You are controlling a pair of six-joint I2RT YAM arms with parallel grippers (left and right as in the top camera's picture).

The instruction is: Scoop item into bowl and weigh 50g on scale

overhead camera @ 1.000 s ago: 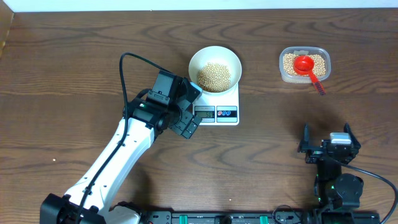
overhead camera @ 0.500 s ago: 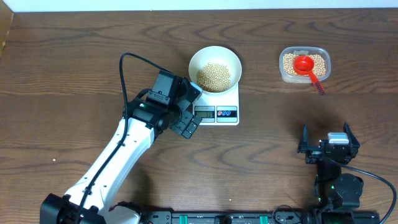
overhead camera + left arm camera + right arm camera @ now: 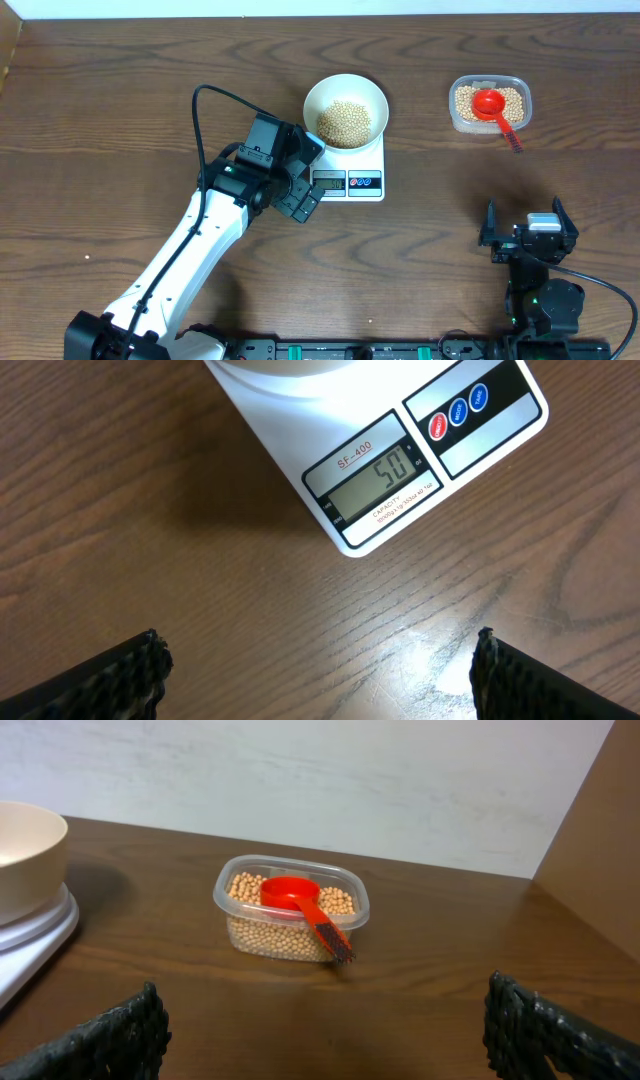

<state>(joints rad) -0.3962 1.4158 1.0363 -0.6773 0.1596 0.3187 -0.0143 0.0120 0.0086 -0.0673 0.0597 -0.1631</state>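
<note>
The white bowl (image 3: 312, 96) stands on the white scale (image 3: 376, 168) and holds a heap of pale-tan beans (image 3: 345, 122). In the left wrist view the scale (image 3: 300, 430) shows its display (image 3: 375, 478) reading 50, with a red and two blue buttons beside it. My left gripper (image 3: 309, 179) hovers open just left of the scale's display, nothing between its fingers (image 3: 110, 680). My right gripper (image 3: 527, 222) stands open and empty near the front right, facing the tub; its fingers (image 3: 110, 1035) frame bare wood.
A clear plastic tub (image 3: 490, 105) of more beans sits at the back right with a red scoop (image 3: 492, 103) lying in it, handle over the rim. From the right wrist, the tub (image 3: 290, 915) is ahead and the bowl (image 3: 25, 850) at far left.
</note>
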